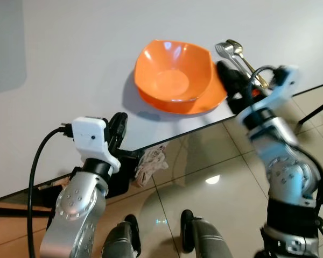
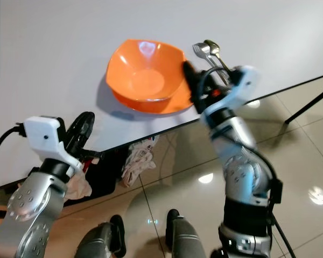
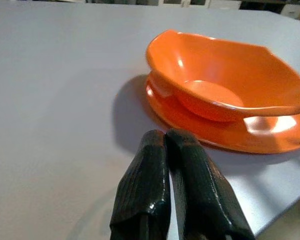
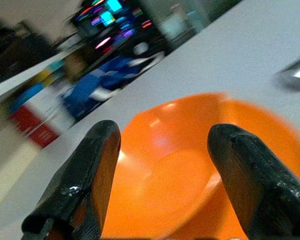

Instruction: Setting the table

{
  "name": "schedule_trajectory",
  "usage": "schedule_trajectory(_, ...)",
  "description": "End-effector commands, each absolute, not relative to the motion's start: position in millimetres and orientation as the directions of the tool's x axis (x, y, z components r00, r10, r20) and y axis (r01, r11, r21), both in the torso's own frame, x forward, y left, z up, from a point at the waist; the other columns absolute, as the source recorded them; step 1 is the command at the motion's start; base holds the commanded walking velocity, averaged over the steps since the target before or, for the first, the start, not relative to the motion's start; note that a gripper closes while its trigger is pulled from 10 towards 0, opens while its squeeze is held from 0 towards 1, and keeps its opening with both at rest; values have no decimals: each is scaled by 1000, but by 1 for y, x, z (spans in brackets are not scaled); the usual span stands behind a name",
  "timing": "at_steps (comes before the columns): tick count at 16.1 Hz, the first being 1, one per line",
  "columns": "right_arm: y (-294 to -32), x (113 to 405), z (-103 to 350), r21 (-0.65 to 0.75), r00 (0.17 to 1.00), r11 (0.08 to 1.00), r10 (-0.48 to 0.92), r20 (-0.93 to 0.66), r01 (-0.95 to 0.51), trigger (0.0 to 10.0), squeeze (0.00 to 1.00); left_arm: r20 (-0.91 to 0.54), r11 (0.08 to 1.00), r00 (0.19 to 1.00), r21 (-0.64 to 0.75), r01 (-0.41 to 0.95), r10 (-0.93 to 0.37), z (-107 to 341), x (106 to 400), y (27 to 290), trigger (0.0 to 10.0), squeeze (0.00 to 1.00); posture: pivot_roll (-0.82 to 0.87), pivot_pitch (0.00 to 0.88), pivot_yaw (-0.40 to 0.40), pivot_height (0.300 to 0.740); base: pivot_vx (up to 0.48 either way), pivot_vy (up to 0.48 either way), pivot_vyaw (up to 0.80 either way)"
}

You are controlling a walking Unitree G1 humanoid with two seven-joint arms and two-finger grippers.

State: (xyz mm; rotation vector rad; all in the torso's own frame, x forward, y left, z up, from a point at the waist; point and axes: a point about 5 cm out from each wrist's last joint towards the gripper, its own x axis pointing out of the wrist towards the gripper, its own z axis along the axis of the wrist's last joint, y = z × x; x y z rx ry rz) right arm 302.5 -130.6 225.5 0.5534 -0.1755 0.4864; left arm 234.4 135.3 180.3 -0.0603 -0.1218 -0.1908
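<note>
Crumpled cloth (image 1: 151,165): pale pink and cream, bunched on the floor just under the table's near edge.

Floor tiles (image 1: 215,161): glossy beige-brown, dark grout lines, bright ceiling-light reflections on the surface.

Dark metal leg (image 1: 316,111): thin, slanting across the tiles at the far right; what it belongs to cannot be told.

Background clutter (image 4: 105,30): blurred blue, red and lit multicoloured shapes beyond the table's far edge, not identifiable.
</note>
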Motion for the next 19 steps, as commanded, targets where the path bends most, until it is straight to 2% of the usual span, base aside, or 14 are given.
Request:
schedule_trajectory(1, -121, 296, 228, 414, 834, 726, 452, 316, -549, 10000, 0, 104, 985, 982, -57, 162, -156, 176, 234, 140, 10000, 0, -96, 268, 1, 740, 0, 480, 0)
schedule_trajectory(4, -98, 295, 213, 320, 786, 718, 551, 279, -618, 10000, 0, 115, 994, 988, -37, 107, -103, 175, 242, 149, 10000, 0, -59, 193, -29, 740, 0, 480, 0)
schedule_trajectory(8, -89, 300, 199, 258, 779, 736, 575, 250, -626, 10000, 0, 96, 995, 990, -13, 103, -101, 165, 248, 151, 10000, 0, -43, 132, -46, 740, 0, 480, 0)
schedule_trajectory(10, -85, 305, 171, 187, 792, 770, 583, 179, -609, 10000, 0, 70, 993, 991, -20, 117, -116, 150, 256, 149, 10000, 0, -41, 68, -52, 740, 0, 480, 0)
schedule_trajectory(13, -91, 311, 141, 94, 833, 828, 548, 76, -553, 10000, 0, 3, 990, 990, -9, 139, -139, 126, 257, 148, 10000, 0, -50, 36, -41, 740, 0, 480, 0)
schedule_trajectory(15, -91, 308, 114, 86, 802, 800, 597, -16, -594, 10000, 0, -58, 986, 985, 15, 164, -163, 106, 257, 146, 10000, 0, -41, 26, -23, 740, 0, 480, 0)
schedule_trajectory(19, -87, 306, 106, 97, 777, 773, 630, -4, -626, 10000, 0, -44, 978, 978, 25, 207, -205, 107, 257, 141, 10000, 0, -20, 25, -14, 740, 0, 480, 600)
